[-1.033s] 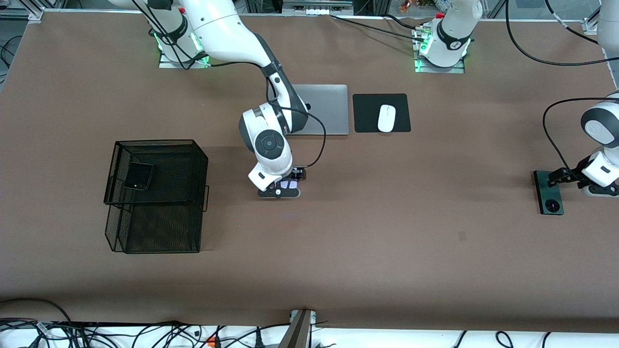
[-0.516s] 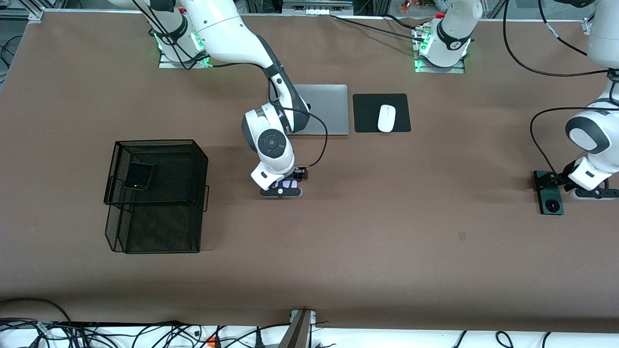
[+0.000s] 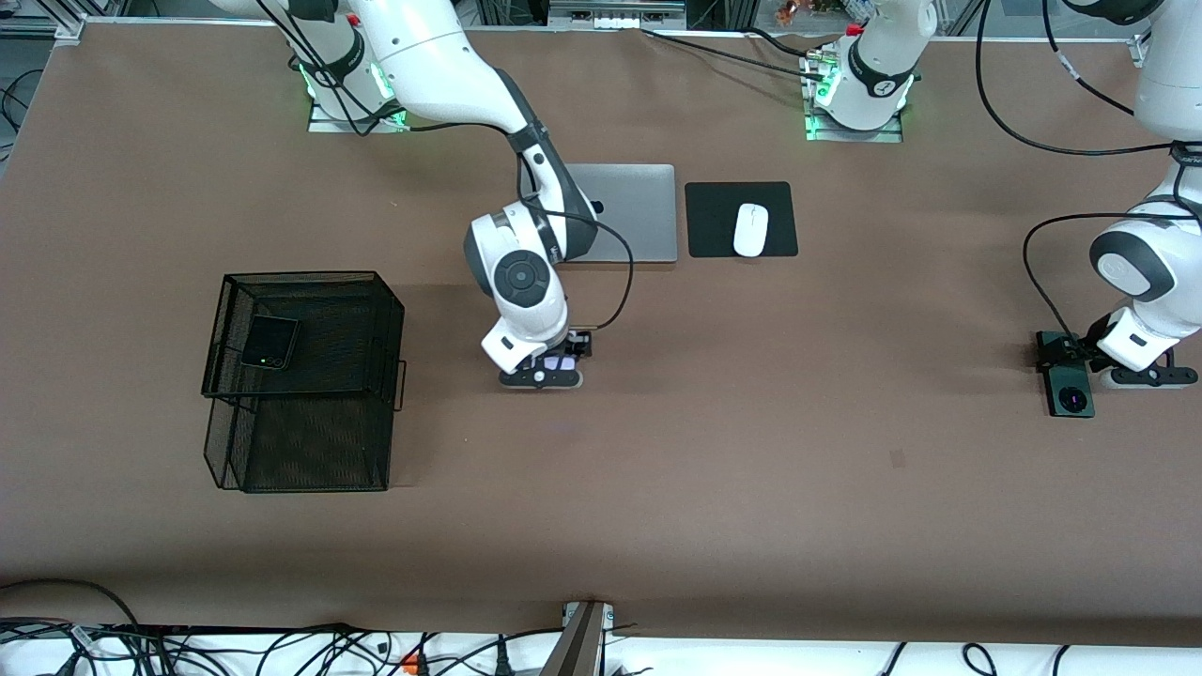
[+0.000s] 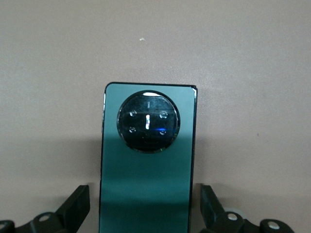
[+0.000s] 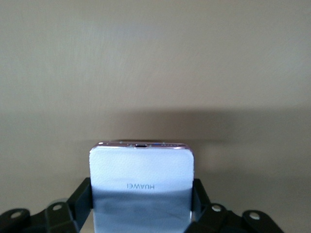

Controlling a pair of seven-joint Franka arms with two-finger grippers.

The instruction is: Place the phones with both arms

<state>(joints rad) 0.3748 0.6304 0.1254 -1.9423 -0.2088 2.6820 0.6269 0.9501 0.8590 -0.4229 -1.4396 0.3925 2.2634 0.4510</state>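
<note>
1 of 3 done: black phone in the basket. Right gripper clamped on lilac phone at mid-table. Left gripper spread wide astride green phone, ungripped, at left arm's end.

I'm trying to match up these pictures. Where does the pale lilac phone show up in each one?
Front view: the pale lilac phone peeks out under the right claw, mid-table, nearer the front camera than the silver laptop.
Left wrist view: not in it; that one shows the dark green phone.
Right wrist view: it fills the lower middle, between the claw's fingers.
Shared landmark: the brown table, seen in all three views.
</note>
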